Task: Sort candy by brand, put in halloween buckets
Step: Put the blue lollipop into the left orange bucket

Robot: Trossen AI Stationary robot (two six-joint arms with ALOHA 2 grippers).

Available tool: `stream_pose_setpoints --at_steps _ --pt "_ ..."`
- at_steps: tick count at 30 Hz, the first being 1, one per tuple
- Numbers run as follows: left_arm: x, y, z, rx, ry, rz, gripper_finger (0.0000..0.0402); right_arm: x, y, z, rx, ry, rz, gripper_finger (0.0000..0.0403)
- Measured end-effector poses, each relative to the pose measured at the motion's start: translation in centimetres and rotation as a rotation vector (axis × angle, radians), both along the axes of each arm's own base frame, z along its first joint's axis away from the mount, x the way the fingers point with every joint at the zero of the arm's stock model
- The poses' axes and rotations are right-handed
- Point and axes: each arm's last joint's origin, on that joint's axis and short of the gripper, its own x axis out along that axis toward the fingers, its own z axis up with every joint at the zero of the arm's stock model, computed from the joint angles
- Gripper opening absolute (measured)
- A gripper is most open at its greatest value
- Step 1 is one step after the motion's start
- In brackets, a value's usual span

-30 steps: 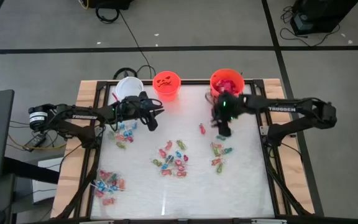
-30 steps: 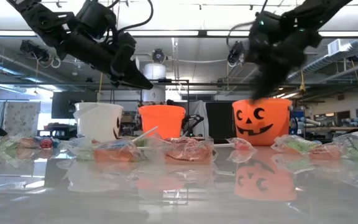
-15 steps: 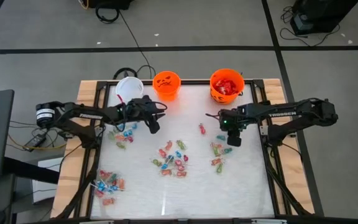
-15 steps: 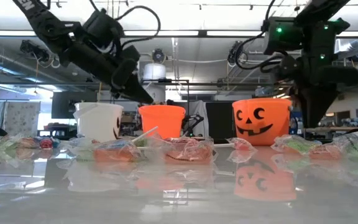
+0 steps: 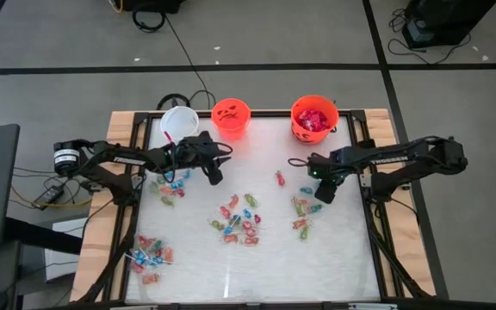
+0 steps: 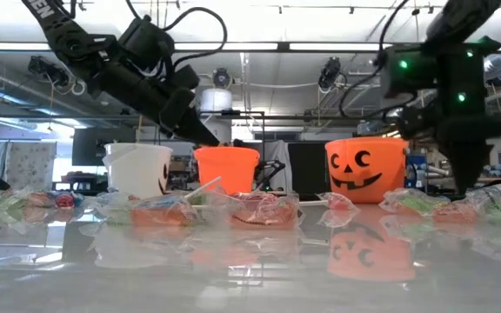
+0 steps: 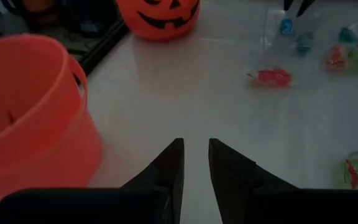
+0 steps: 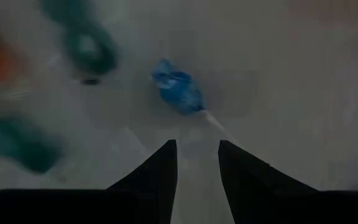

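Observation:
Three halloween buckets stand along the far edge: white (image 5: pixel 179 122), small orange (image 5: pixel 231 118) and larger orange (image 5: pixel 314 116), which has red candy in it. Candy lies in loose piles on the table (image 5: pixel 172 182) (image 5: pixel 239 220) (image 5: pixel 304 209) (image 5: pixel 149 256), and one red piece (image 5: pixel 279 178) lies alone. My right gripper (image 5: pixel 324 194) points down, open, just above a blue wrapped piece (image 8: pixel 178 87) at the right pile's far side. My left gripper (image 5: pixel 216 176) is open and empty, slanting down near the small orange bucket (image 7: pixel 30 112).
Bare table lies between the piles and along the near edge. The table's wooden frame (image 5: pixel 123 120) borders the white surface. In the left wrist view a pink candy (image 7: pixel 272 76) lies on bare table beyond my left fingers.
My right gripper has moved away from the larger orange bucket toward the near edge and downward. It has turned to point straight down over the right candy pile. My left gripper has sunk a little. No candy has moved.

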Motion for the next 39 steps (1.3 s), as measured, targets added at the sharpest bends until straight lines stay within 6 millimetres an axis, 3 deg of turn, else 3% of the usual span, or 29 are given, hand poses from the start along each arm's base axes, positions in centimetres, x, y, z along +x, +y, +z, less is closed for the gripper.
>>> stream_pose_setpoints --at_steps 6,18,22,27,30,39 --pt "0.1 0.0 0.2 0.030 -0.012 -0.011 0.0080 0.1 -0.4 -0.9 -0.094 -0.028 -0.053 0.0130" --pt "0.2 0.1 0.5 0.037 -0.040 -0.020 0.0080 -0.1 -0.3 -2.6 -0.017 -0.040 -0.019 0.0124" --pt "0.3 0.0 0.5 0.012 -0.057 -0.052 0.0080 0.2 -0.2 -2.8 -0.020 -0.051 -0.009 0.0092" --pt "0.3 0.0 0.6 0.001 -0.066 -0.048 0.0080 0.5 -0.2 -2.7 -0.010 -0.084 -0.005 0.0014" --pt "0.4 0.0 0.9 0.013 -0.098 -0.047 0.0080 0.9 -0.1 -2.2 -0.014 -0.108 -0.011 0.0012" --pt "0.7 0.1 1.8 0.091 -0.180 -0.077 0.0118 5.1 -0.8 1.2 -0.097 -0.565 0.058 0.0006"
